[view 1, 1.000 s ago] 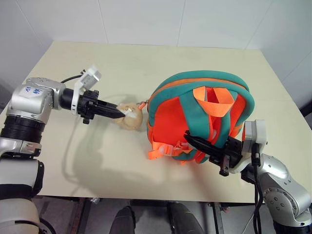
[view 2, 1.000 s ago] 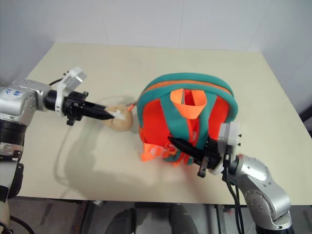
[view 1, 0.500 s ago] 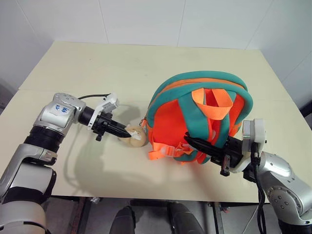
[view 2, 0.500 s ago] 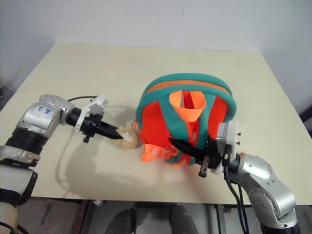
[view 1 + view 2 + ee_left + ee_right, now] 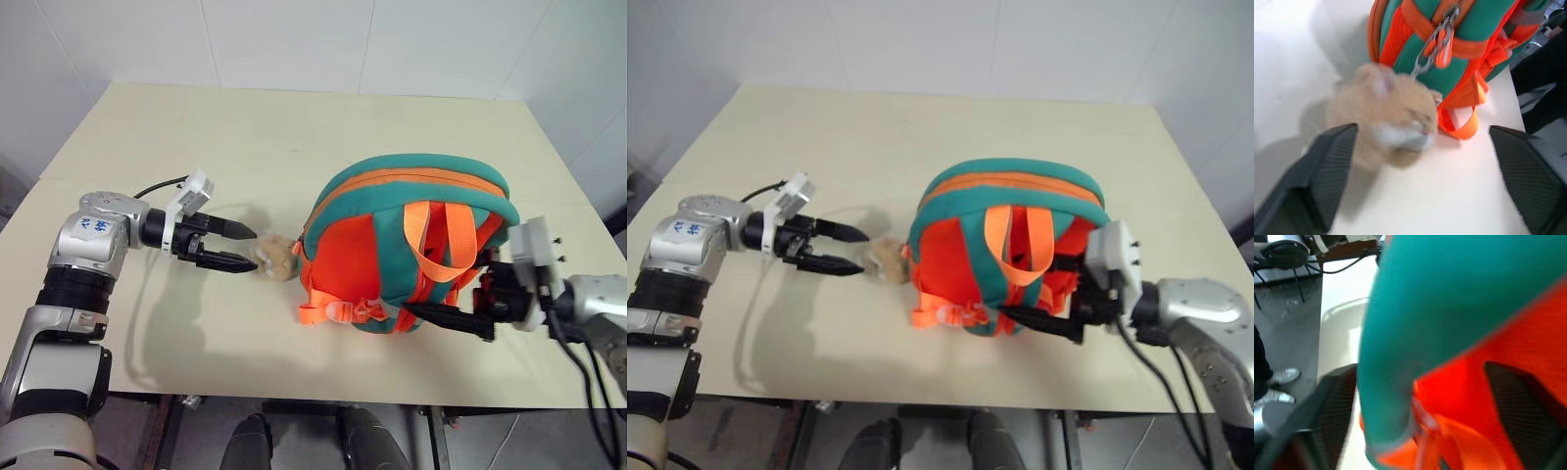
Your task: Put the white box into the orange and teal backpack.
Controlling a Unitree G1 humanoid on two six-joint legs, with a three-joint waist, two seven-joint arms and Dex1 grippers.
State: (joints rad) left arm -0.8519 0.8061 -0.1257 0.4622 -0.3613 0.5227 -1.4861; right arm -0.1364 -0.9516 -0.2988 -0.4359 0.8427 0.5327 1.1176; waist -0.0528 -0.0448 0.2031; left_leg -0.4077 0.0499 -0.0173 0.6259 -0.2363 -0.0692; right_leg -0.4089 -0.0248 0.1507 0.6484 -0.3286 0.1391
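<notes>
Backpack, orange and teal, lies straps-up on your table, toward the four o'clock part of the tabletop. Plush charm, tan, sits at its nine o'clock side, chained to the zipper, as your left wrist view shows. Left gripper stands wide apart, fingertips just short of the charm. Right gripper is spread wide too, at the backpack's five o'clock edge, around nothing you can confirm.

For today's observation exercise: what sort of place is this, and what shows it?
Probably a robot test room: a plain cream table against bare white walls, holding just a backpack.
</notes>
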